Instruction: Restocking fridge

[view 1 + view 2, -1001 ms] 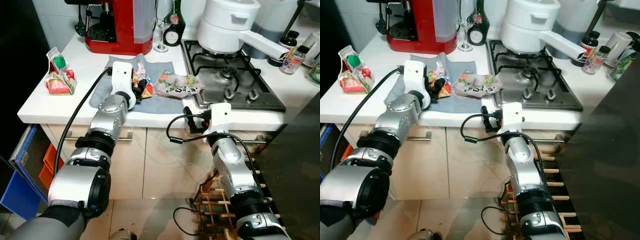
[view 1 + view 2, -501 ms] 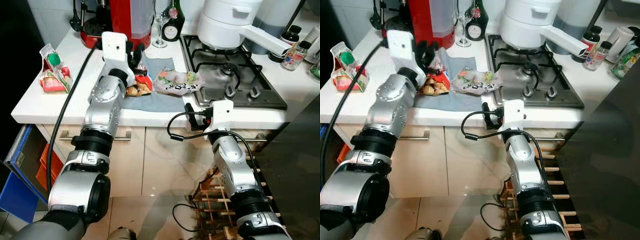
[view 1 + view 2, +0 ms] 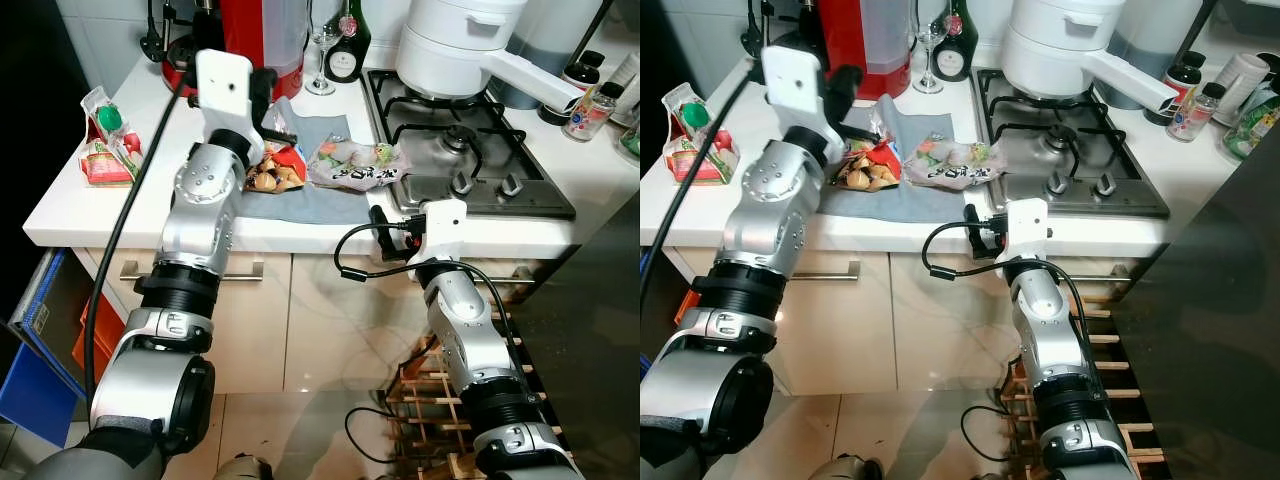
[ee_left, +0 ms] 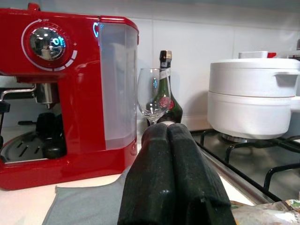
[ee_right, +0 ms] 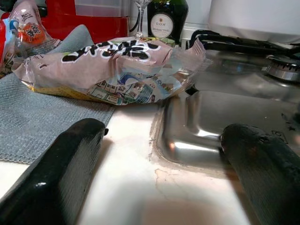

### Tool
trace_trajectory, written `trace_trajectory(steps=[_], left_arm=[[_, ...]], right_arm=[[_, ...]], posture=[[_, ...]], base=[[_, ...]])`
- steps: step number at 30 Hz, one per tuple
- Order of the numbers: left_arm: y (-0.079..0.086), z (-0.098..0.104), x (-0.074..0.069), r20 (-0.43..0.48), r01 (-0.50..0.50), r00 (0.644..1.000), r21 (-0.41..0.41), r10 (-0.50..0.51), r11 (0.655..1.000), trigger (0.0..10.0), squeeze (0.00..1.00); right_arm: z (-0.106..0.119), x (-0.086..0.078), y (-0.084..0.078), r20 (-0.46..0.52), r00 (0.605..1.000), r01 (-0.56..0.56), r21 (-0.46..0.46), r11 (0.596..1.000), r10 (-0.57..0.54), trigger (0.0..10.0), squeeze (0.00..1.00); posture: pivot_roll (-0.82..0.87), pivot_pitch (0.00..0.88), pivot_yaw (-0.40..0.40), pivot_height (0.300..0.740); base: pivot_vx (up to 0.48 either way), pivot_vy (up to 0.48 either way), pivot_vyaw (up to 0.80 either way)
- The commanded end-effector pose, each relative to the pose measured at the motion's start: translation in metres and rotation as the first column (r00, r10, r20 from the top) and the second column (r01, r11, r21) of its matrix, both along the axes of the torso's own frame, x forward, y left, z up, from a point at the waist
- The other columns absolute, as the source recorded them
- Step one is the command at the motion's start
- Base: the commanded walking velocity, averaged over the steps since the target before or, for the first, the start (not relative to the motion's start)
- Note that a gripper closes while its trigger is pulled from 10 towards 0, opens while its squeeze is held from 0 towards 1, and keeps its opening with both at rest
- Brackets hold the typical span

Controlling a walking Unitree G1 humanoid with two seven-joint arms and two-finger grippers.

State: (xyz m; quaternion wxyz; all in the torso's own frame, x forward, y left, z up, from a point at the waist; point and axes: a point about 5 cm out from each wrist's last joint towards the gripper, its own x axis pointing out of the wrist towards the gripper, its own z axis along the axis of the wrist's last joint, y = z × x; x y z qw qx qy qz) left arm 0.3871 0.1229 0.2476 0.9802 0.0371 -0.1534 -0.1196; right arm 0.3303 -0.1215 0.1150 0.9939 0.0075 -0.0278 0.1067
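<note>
A pink-grey food packet (image 3: pixel 355 165) lies on a grey cloth (image 3: pixel 310 198) on the white counter, next to the hob. A red-and-brown snack packet (image 3: pixel 270 172) sits just left of it on the same cloth. My left gripper (image 3: pixel 272 108) is raised above the cloth in front of the red coffee machine (image 3: pixel 250 40); in the left wrist view its fingers (image 4: pixel 161 187) are pressed together with nothing between them. My right gripper (image 5: pixel 164 140) is low at the counter's front edge, open, pointing at the pink-grey packet (image 5: pixel 112 70) a short way ahead.
A wine glass (image 4: pixel 152 96) and a dark bottle (image 4: pixel 164 89) stand behind the cloth. A white pot (image 3: pixel 460 50) sits on the gas hob (image 3: pixel 470 160). Another packet (image 3: pixel 105 145) lies at the counter's left end. A wooden rack (image 3: pixel 430 390) stands on the floor below.
My left gripper has lifted off the snack packet on the cloth and risen toward the coffee machine. The snack packet stays on the cloth. The right arm has held still.
</note>
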Motion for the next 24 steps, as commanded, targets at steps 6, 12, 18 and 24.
trace_trajectory(steps=[6,12,18,24], left_arm=[[0.011,0.001,0.01,-0.032,-0.091,0.995,0.055,0.092,0.994,10.0,1.0],[0.034,0.008,0.008,0.048,-0.258,0.966,0.209,0.254,0.943,10.0,1.0],[0.072,0.008,0.009,0.035,-0.399,0.915,0.246,0.403,0.883,10.0,1.0],[0.112,0.025,0.004,0.036,-0.502,0.863,0.193,0.505,0.843,10.0,1.0]], right_arm=[[0.006,0.005,-0.005,0.012,1.0,0.018,0.002,1.0,-0.018,10.0,0.01],[0.004,0.003,-0.006,0.008,1.0,0.021,0.004,1.0,-0.021,10.0,0.01],[0.0,0.002,-0.003,-0.005,1.0,0.009,0.005,1.0,-0.009,10.0,0.01],[0.002,0.005,-0.001,-0.003,1.0,-0.005,0.003,1.0,0.005,10.0,0.02]], posture=[[-0.04,0.0,-0.062,0.74],[-0.03,0.0,-0.059,0.74],[-0.01,0.0,-0.066,0.74],[0.0,0.0,-0.072,0.74]], base=[[0.0,0.0,0.0],[0.0,0.0,0.0],[0.0,0.0,0.0],[0.0,0.0,0.0]])
